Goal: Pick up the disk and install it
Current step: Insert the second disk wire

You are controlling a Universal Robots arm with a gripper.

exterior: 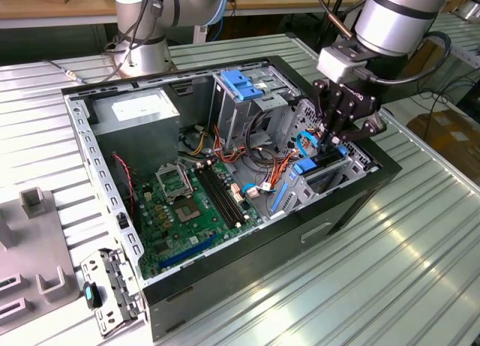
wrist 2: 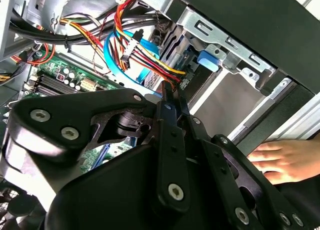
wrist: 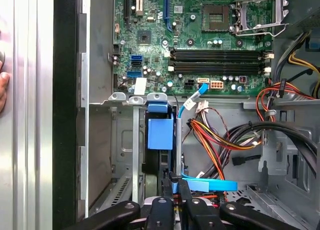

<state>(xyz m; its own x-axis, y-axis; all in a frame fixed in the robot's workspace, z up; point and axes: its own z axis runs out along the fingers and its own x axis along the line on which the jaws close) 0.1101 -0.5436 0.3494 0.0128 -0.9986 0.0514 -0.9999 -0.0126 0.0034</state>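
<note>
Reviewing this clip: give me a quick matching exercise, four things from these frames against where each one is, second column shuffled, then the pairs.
Things:
1. pincer
2. power supply box
3. person's hand
4. green motherboard

Places:
A. on the floor of the open computer case
B. resting outside the case, by its black wall, in the second wrist view
C. at the top of the drive bay at the case's corner on the exterior view's right
D. in the case's far corner on the exterior view's left

Pairs: 1-C, 2-D, 3-B, 4-A
</note>
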